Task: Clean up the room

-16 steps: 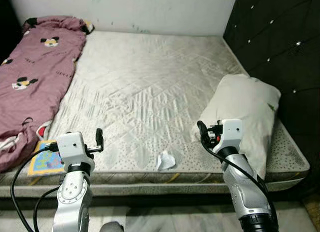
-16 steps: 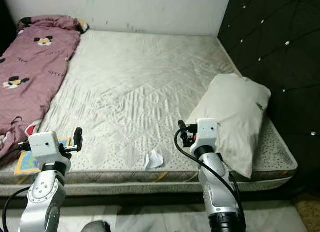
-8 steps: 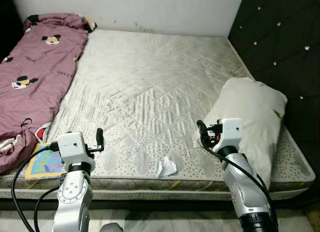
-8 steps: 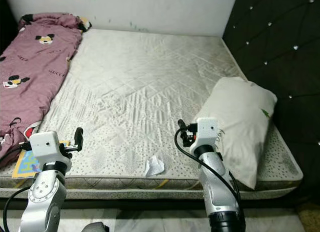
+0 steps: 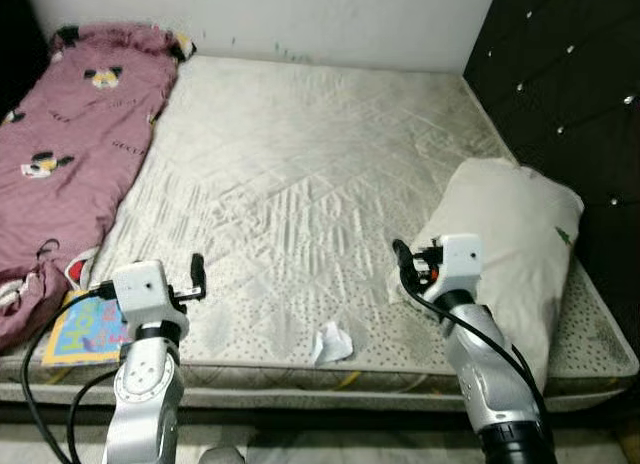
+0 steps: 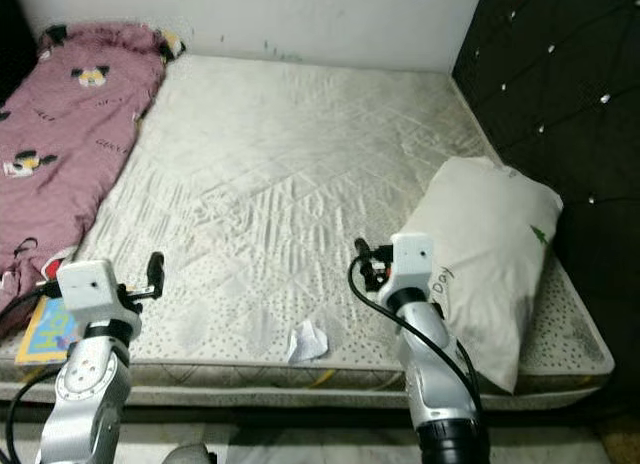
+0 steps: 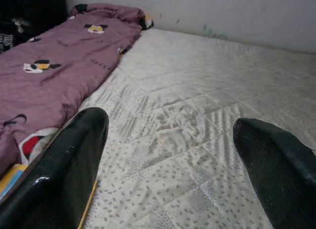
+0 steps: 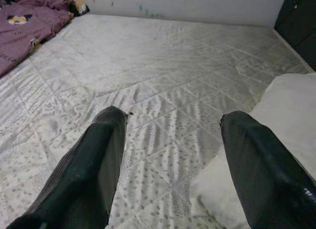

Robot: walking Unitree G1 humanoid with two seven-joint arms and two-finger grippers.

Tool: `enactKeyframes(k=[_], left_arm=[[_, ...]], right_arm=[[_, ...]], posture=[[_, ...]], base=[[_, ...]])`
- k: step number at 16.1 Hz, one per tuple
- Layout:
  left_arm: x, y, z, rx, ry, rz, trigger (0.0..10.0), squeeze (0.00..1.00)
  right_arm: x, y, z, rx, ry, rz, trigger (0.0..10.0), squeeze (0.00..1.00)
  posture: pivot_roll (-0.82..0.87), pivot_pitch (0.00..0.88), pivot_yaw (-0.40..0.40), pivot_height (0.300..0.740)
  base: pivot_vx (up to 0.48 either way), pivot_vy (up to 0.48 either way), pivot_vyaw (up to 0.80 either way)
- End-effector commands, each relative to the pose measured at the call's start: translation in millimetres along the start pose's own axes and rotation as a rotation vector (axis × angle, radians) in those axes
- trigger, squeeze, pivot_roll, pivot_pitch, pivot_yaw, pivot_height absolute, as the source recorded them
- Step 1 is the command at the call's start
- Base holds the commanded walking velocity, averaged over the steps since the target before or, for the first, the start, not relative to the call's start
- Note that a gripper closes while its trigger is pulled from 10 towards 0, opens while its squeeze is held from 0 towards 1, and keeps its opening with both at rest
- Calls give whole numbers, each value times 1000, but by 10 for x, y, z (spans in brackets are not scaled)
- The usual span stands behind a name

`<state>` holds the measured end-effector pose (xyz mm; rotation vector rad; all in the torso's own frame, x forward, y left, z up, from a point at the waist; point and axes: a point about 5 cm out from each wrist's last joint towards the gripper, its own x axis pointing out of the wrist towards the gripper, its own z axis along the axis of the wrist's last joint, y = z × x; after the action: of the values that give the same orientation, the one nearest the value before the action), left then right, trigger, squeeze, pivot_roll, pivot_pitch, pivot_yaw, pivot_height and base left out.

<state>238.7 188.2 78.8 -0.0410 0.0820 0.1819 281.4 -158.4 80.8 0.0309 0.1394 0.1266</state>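
A bare quilted mattress (image 5: 300, 174) lay before the robot, and everything else sat relative to it. A crumpled white scrap of paper (image 5: 331, 343) rested on the mattress near its front edge, between the two arms. A white pillow (image 5: 510, 239) lay along the mattress's right side against the dark tufted headboard (image 5: 570, 74). A maroon blanket with cartoon prints (image 5: 70, 134) covered the mattress's left side, and a colourful book (image 5: 85, 329) lay at the front left corner, partly under the blanket. The left hand (image 7: 170, 162) hovered over the front left of the mattress, fingers spread, holding nothing. The right hand (image 8: 173, 165) hovered over the front right, just beside the pillow, fingers likewise spread and empty.
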Motion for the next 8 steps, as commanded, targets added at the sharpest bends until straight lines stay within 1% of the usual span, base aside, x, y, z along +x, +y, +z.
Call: enactKeyframes(k=[1,2,5,8], left_arm=[[-10,-3,-33,2,13,-3,10000,0],[-11,-9,-33,-1,13,-6,10000,0],[-12,-18,-35,-6,14,-9,10000,0],[-12,-19,-36,-9,15,-9,10000,0]], right_arm=[[-6,-28,2,4,0,-7,10000,0],[-5,-21,4,-5,-1,0,10000,0],[-5,-19,1,-11,2,3,10000,0],[-4,-24,-1,-2,4,0,10000,0]], posture=[[-29,0,-63,740],[-30,0,-64,740],[-30,0,-65,740],[-30,0,-66,740]], base=[[0,0,0],[0,0,0],[0,0,771],[0,0,0]])
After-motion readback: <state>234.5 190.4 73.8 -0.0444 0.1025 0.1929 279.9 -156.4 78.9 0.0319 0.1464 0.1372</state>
